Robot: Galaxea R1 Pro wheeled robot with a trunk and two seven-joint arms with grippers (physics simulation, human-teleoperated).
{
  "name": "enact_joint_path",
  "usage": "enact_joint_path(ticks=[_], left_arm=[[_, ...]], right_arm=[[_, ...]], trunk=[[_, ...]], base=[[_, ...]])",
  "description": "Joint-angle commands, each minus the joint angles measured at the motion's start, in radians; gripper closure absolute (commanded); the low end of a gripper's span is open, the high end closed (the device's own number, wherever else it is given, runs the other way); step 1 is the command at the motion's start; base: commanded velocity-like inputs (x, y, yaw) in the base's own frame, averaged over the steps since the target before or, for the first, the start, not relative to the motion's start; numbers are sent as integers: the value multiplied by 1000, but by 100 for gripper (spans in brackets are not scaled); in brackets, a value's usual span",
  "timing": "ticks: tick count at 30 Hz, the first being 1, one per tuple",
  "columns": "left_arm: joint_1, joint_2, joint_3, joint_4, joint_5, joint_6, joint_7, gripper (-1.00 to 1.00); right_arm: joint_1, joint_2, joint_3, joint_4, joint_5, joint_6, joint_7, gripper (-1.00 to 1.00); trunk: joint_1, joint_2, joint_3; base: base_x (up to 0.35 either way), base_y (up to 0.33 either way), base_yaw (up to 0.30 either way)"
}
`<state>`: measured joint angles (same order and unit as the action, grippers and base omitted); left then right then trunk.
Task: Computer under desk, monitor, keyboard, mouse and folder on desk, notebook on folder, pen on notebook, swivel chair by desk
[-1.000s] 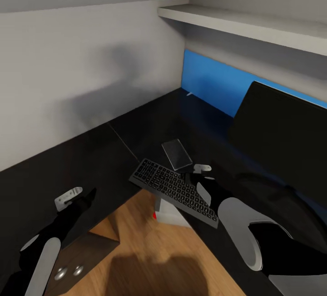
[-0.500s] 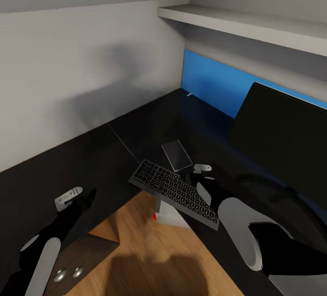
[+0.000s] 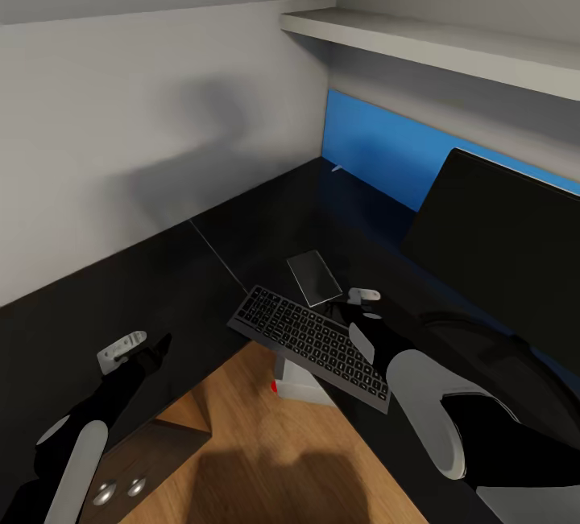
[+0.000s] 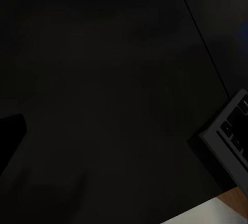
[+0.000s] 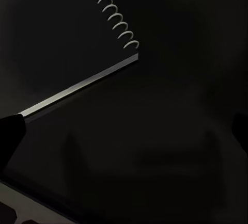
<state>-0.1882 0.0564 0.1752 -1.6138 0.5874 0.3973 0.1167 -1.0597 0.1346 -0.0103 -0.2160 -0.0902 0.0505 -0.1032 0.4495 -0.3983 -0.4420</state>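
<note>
The keyboard [image 3: 310, 339] is on the surface [image 3: 242, 226], still overhanging its edge, beside the notebook [image 3: 314, 277] and monitor [image 3: 499, 250]. The right gripper [image 3: 354, 311] has advanced; jaw state cannot be told for either gripper.

Right tool [image 3: 352, 308] edged toward monitor [image 3: 499, 242]; keyboard [image 3: 310, 336] stayed in place.

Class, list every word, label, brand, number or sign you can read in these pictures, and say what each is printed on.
None can be read.
Keyboard: key legends too small and blurred.
Monitor: screen black, no brand showing.
Notebook: cover blank.
</note>
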Motion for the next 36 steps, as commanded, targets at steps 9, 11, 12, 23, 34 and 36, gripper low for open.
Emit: enact_joint_path(ticks=[9, 11, 12, 23, 34, 36], left_arm=[[-1, 0, 0, -1, 11, 5, 8, -100], [-1, 0, 0, -1, 11, 5, 8, -100], [-1, 0, 0, -1, 11, 5, 8, -100], [-1, 0, 0, -1, 12, 5, 8, -100], [-1, 0, 0, -1, 12, 5, 8, -100], [-1, 0, 0, -1, 11, 5, 8, -100]], right_arm=[[0, 0, 0, 0, -10, 3, -37, -100], [0, 0, 0, 1, -10, 3, -38, -100], [0, 0, 0, 1, -10, 4, -39, -100], [0, 0, 0, 6, -9, 9, -67, -100], [0, 2, 0, 8, -10, 17, -99, -100], [0, 2, 0, 9, -10, 18, -100, -100]], trunk=[[1, -2, -2], [1, -2, -2], [1, -2, -2], [1, -2, -2], [1, -2, -2], [1, -2, -2]], base=[[1, 0, 0], [0, 0, 0], [0, 0, 0], [0, 0, 0], [0, 0, 0], [0, 0, 0]])
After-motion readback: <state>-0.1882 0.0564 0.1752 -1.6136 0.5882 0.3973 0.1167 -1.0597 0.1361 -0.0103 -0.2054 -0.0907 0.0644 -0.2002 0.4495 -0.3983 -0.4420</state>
